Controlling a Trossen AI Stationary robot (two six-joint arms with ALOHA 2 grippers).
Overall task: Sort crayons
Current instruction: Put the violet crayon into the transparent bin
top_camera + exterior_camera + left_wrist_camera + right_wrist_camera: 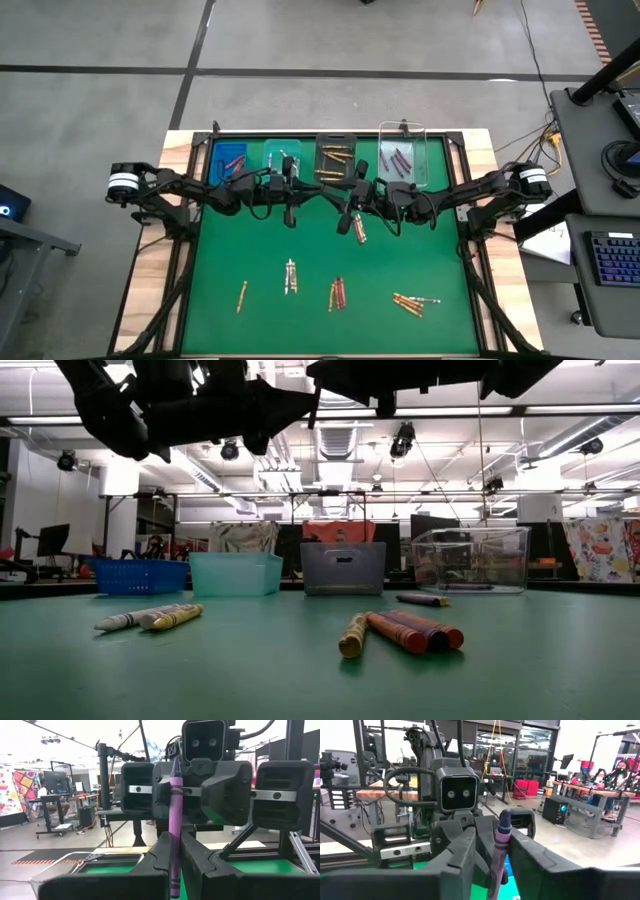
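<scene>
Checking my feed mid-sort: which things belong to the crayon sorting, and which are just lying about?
Job: purple crayon in left gripper; loose crayons on the green mat; four bins.
Lying about: keyboard; floor cable.

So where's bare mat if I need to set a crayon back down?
Free: the green mat between the bins and the front row of crayons, especially its left side, and the strip along the right edge. Crowded: mid-table, where the left gripper and right gripper meet, and the front row.
</scene>
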